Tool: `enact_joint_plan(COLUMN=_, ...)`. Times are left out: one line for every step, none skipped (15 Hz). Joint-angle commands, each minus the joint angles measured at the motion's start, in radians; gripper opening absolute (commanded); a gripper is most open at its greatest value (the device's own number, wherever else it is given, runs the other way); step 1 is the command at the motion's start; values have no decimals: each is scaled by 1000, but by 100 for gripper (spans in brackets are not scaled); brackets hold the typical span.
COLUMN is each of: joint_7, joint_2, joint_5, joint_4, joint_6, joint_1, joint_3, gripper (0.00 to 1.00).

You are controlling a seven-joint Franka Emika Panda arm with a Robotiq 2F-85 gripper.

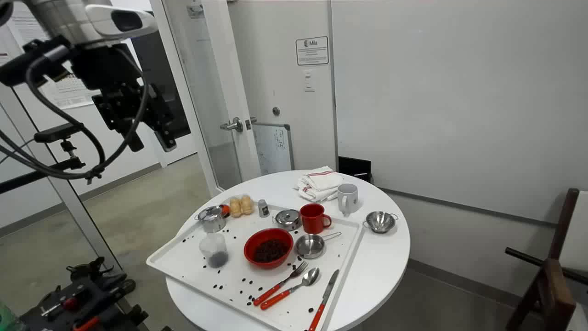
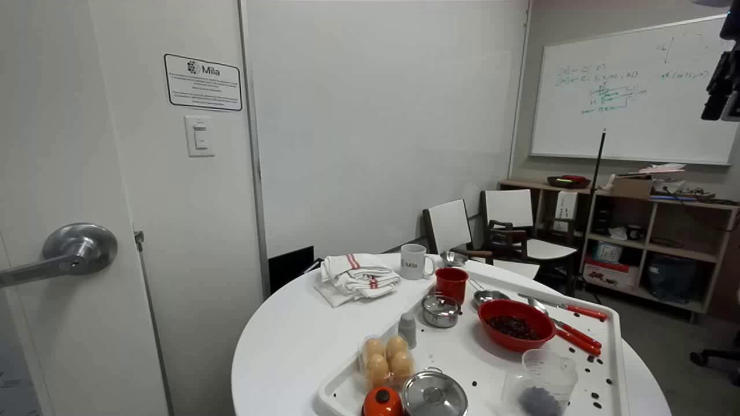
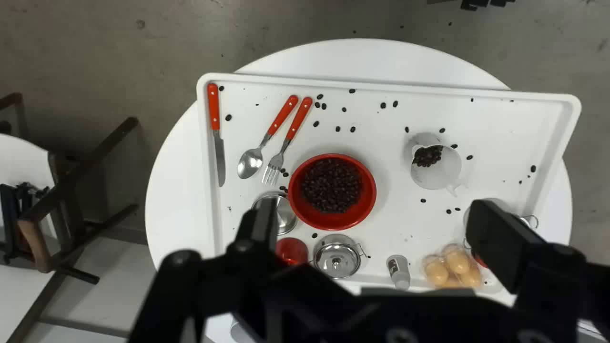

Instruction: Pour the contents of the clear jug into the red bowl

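One cluttered white tray (image 3: 500, 128) on a round table (image 1: 381, 262), whiteboard (image 2: 624, 121) beyond, pincer (image 3: 371, 214) spread wide.

The bowl (image 3: 329, 220) is solid red inside and out, its beans (image 3: 331, 186) near-black, while the jug (image 3: 444, 173) is clear with a faint grey cast. The cup (image 1: 313, 220) is likewise red, the silver knife (image 3: 217, 138), spoon (image 3: 250, 164) and fork (image 3: 287, 139) have orange-red handles (image 3: 213, 107), and the tray (image 3: 500, 126) and table (image 3: 376, 59) are plain white. The towels (image 2: 358, 278) are white with red stripes, the pale grey mug (image 2: 413, 264) carries dark lettering, the eggs (image 2: 378, 366) are tan, and the gripper (image 1: 153, 144) is black.
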Motion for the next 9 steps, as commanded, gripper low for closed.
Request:
enact_joint_plan(joint_7=3, joint_2=0, joint_5=-3, joint_4=2, joint_6=-3, joint_1=5, joint_3=-3, gripper=100)
enact_joint_plan(joint_7=3, joint_2=0, joint_5=-3, joint_4=2, joint_6=-3, joint_1=5, joint_3=-3, gripper=100)
enact_joint_plan(joint_7=3, joint_2=0, joint_5=-3, joint_4=2, joint_6=-3, joint_1=5, joint_3=-3, gripper=100)
enact_joint_plan(joint_7=3, joint_2=0, joint_5=-3, joint_4=2, joint_6=-3, joint_1=5, joint_3=-3, gripper=100)
enact_joint_plan(joint_7=3, joint_2=0, joint_5=-3, joint_4=2, joint_6=-3, joint_1=5, joint_3=-3, gripper=100)
enact_joint_plan(joint_7=3, joint_2=0, joint_5=-3, joint_4=2, joint_6=-3, joint_1=5, joint_3=-3, gripper=100)
enact_joint_plan(joint_7=19, joint_2=10, joint_5=-2, joint_4=5, joint_6=1, joint_1=1, joint_3=3, gripper=100)
enact_joint_plan(joint_7=48, joint_2=34, joint_5=-6, joint_4=14, joint_6=1, joint_1=-6, joint_3=16, gripper=100)
enact_joint_plan(joint_7=93, joint_2=69, joint_5=-13, joint_4=26, joint_6=-4, joint_1=-16, joint_3=40, gripper=100)
